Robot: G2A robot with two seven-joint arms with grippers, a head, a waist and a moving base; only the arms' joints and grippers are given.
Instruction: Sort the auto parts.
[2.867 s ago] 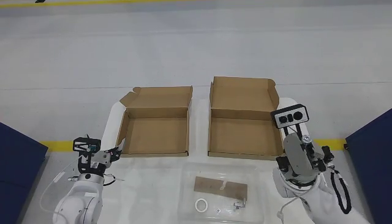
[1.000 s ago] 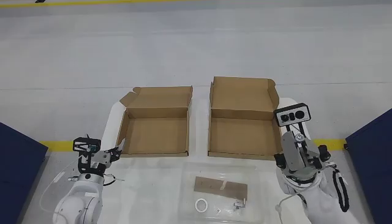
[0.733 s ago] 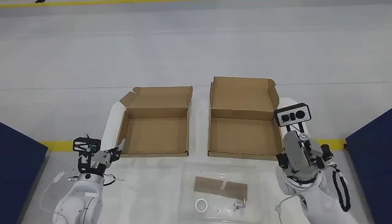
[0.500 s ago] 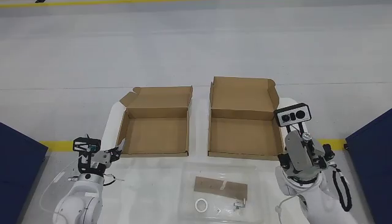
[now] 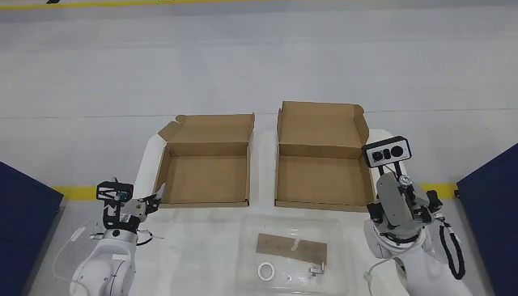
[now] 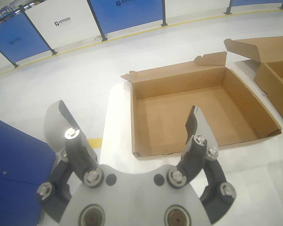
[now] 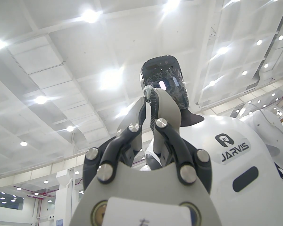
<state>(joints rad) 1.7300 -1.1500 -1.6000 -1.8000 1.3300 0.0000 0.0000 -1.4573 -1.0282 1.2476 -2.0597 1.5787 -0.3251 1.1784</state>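
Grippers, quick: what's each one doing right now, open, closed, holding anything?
Left gripper: open, empty.
Right gripper: closed on a small screw at the tips of its fingers.

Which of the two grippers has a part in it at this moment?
The right gripper: pointing up, it is shut on a small threaded metal part. The left gripper is open and empty.

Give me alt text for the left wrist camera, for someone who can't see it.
The left gripper, jaws wide open and holding nothing, hovers over the edge of a white table, facing an open, empty cardboard box. A second open cardboard box sits beside the first, and blue and white partition panels stand farther back.
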